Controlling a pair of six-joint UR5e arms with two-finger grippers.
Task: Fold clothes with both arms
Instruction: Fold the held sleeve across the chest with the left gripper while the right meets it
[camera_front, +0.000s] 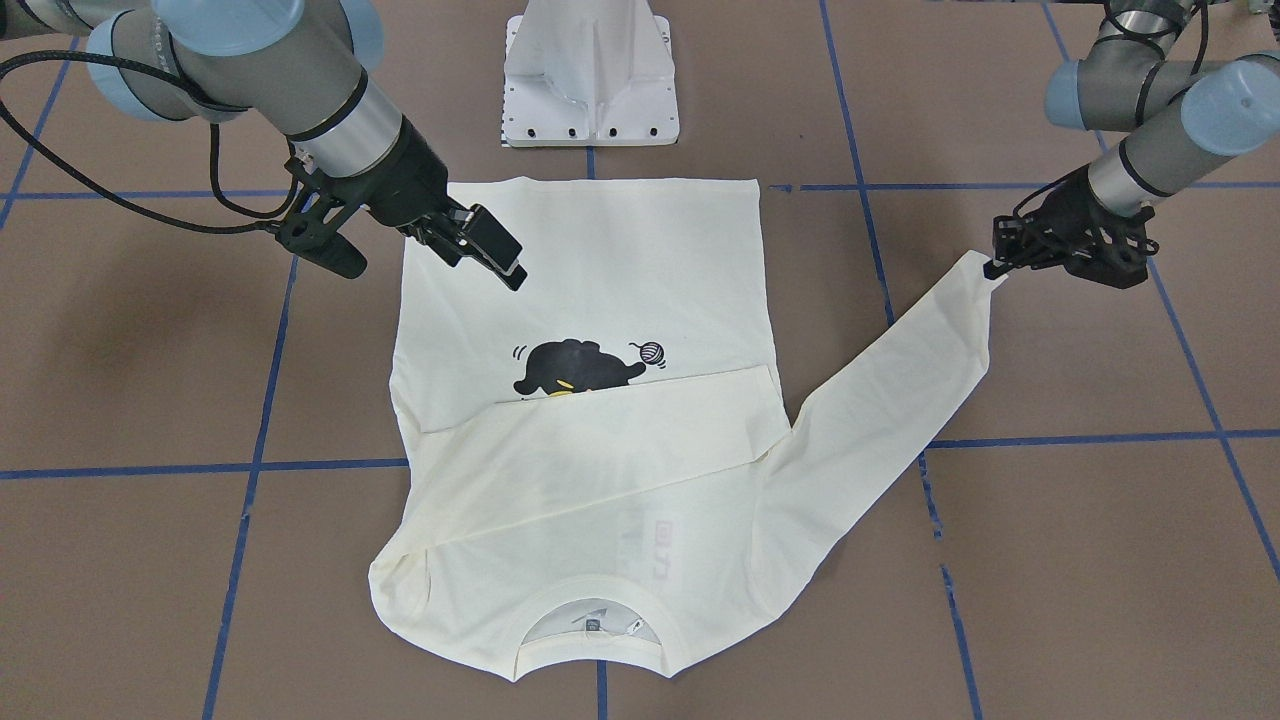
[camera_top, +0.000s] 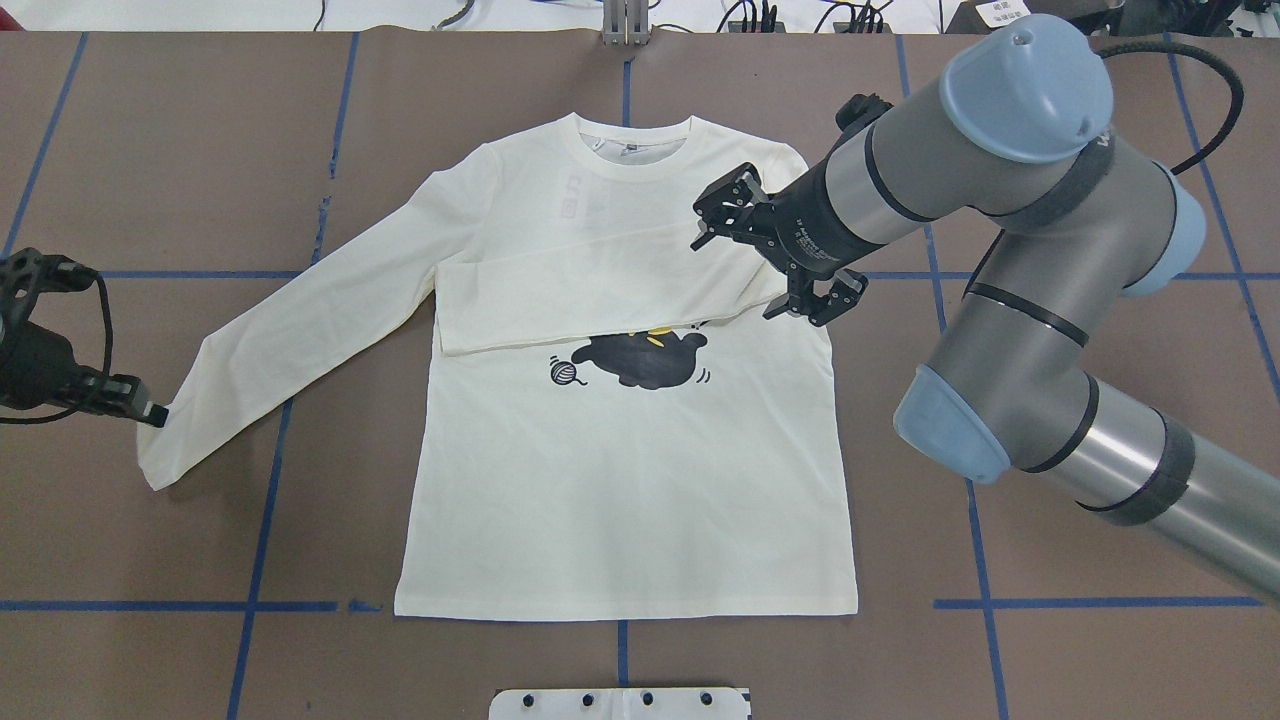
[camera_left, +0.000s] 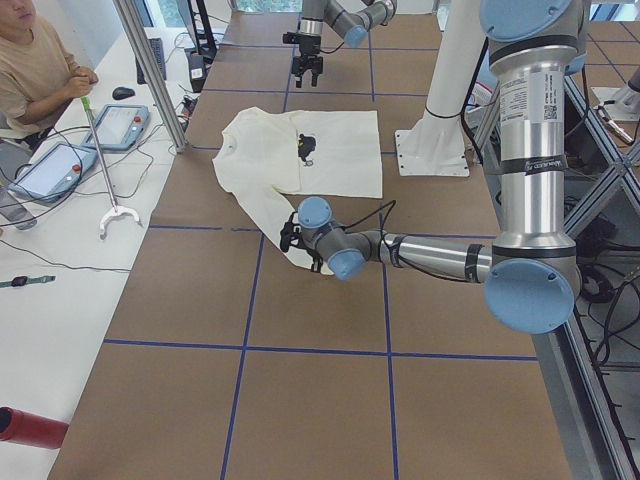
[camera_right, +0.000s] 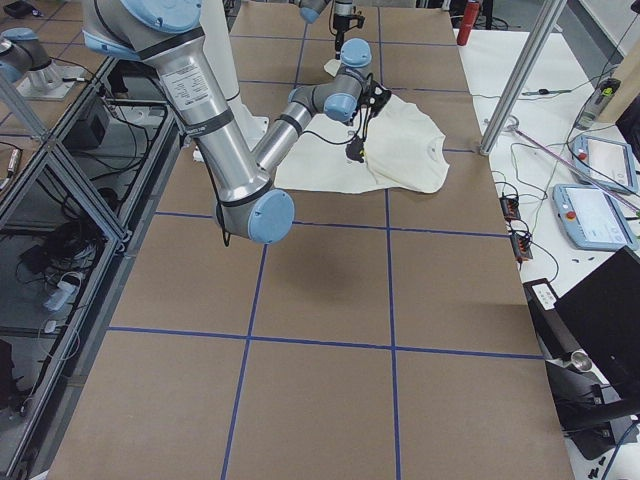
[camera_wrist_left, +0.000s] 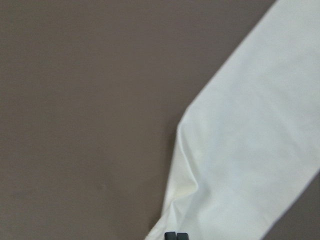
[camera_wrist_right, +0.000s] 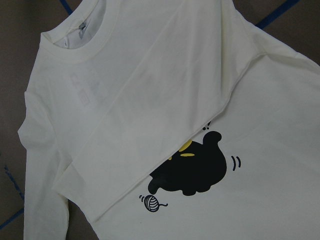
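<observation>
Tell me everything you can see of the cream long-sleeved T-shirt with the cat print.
The cream long-sleeved T-shirt, a soft knit by its look, lies flat and print up on the brown table, with its ribbed round neck away from the robot. A black cat and a yarn ball mark the chest. One sleeve is folded across the chest and covers the cat's top edge. The other sleeve stretches sideways, its cuff pinched by the shut left gripper. The open right gripper hovers above the folded sleeve.
</observation>
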